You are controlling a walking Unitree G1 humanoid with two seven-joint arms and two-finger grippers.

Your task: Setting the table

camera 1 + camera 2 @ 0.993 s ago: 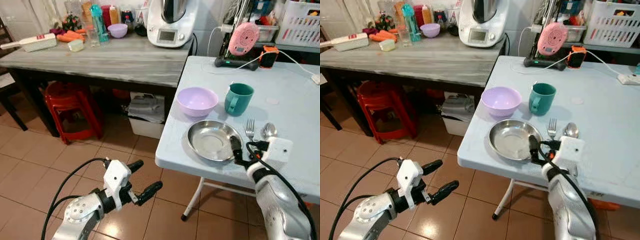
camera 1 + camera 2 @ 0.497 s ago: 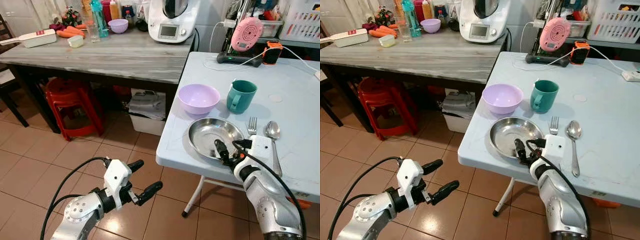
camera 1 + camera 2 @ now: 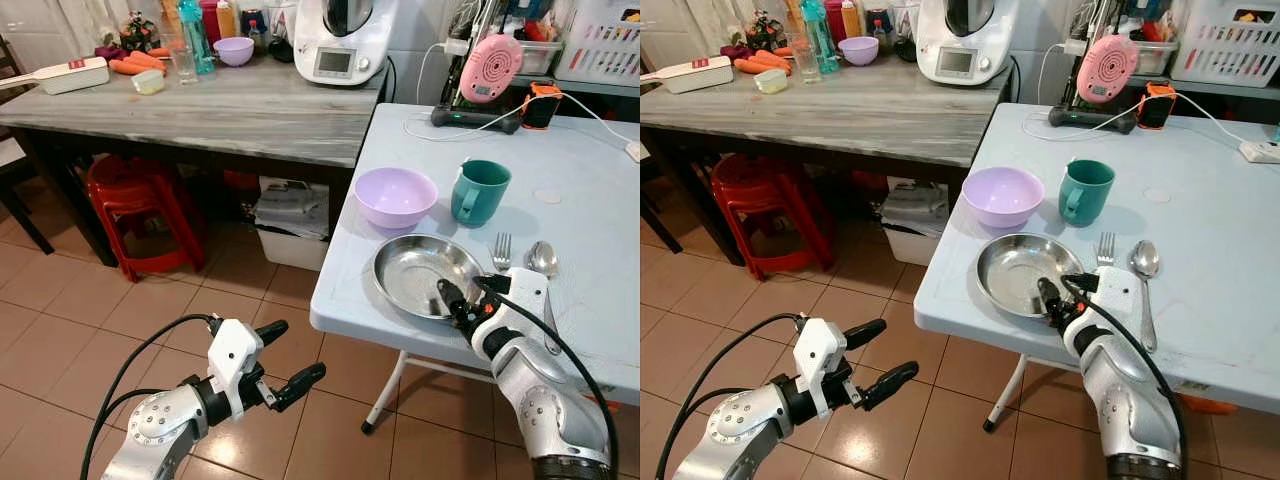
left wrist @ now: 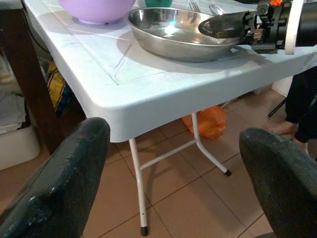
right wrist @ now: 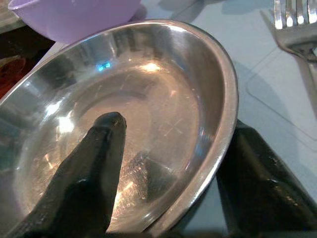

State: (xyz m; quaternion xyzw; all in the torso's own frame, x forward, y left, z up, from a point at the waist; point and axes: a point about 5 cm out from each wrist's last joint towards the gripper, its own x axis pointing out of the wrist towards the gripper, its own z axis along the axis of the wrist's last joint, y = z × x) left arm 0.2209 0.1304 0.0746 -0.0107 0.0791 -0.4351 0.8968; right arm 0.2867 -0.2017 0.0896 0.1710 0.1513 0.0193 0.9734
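Right at the steel plate's [image 3: 1025,273] near rim, the right gripper [image 3: 1060,300] straddles the edge, fingers apart, unclamped; looks light but slippery.

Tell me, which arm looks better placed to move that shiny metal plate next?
The right. Its gripper already straddles the steel plate's near rim, one finger inside, one outside. The left gripper hangs open over the floor tiles, beside the white table.
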